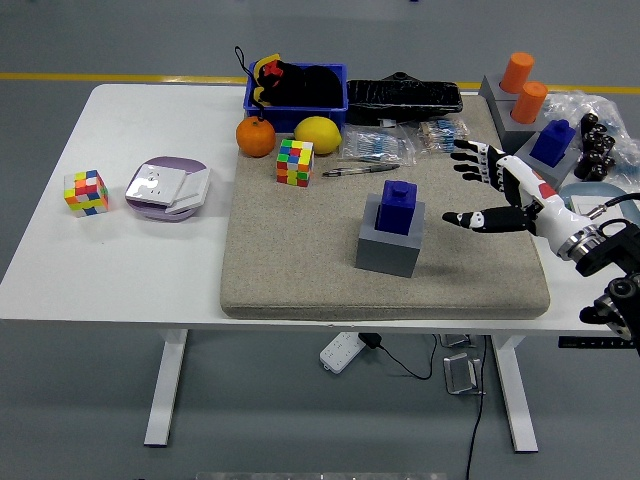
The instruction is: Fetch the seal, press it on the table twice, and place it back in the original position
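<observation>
A: Where was the seal (398, 206) at that moment?

B: It stood upright on its grey block (390, 247), near the middle of the beige mat (300, 270) on the white worktop (120, 270). Nothing was touching it.

A: And the right hand (497, 190)?

B: It hung over the mat to the right of the seal, near but apart, fingers (466, 154) spread and holding nothing. The left arm did not show at all.

A: So how far along was the job?

B: I could not tell for certain. With the seal seated on its block and the hand released, either the fetch had not begun or the seal had already gone back. I saw no stamp marks to settle it. A second blue seal (553, 140) sat on another grey block at the far right, also untouched
</observation>
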Available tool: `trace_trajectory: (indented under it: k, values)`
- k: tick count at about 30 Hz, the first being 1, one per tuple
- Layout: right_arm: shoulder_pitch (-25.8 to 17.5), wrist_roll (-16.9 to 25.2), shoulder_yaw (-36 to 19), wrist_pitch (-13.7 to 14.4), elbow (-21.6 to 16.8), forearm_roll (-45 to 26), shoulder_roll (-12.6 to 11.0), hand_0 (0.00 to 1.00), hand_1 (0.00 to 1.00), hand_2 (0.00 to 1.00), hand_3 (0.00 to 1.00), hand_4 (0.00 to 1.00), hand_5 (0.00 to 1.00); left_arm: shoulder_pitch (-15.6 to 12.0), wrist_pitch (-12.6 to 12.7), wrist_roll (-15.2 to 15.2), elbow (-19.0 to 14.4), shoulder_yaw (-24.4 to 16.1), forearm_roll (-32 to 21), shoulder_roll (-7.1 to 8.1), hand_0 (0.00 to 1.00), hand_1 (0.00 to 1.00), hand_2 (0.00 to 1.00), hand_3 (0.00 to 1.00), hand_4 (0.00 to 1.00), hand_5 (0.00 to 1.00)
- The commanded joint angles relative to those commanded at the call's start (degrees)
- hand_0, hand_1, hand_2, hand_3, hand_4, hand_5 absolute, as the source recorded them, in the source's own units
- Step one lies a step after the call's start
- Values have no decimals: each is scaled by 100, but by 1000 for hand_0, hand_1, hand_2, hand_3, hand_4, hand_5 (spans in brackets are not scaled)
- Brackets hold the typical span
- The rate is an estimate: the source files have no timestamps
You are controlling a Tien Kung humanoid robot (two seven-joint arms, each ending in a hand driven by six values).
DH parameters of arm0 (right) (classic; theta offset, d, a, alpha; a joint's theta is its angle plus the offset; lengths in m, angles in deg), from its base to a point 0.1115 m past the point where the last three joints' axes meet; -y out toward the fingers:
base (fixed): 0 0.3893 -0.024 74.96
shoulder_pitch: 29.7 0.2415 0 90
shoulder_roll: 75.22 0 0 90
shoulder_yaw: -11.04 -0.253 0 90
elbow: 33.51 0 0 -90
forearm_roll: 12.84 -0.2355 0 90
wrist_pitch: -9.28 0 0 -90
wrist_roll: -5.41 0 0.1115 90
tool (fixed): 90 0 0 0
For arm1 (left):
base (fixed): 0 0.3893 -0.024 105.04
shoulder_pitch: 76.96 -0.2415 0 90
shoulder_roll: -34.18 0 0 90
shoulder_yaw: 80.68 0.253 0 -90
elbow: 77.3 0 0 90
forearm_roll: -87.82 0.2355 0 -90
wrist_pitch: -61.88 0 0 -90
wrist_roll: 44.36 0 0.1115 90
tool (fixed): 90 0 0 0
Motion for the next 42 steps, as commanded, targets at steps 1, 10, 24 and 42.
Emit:
trace_trajectory:
  k: [1,10,24,42]
  values:
    - [18,11,28,17,15,-8,7,904,881,893,936,998,25,-1,0,0,0,5,-3,0,809,812,784,834,782,421]
    - [210,137,358,166,206,-96,92,887,854,877,914,998,32,-26,-4,7,8,93,-64,-5,810,812,784,835,782,422]
    - [405,352,1029,420,426,-391,160,842,788,808,860,995,5,-13,-11,2,7,101,-53,-5,810,812,784,834,783,419]
    - [611,604,1458,759,783,-530,281,800,732,750,808,941,2,-2,-14,2,4,131,-60,-16,811,811,785,834,785,416]
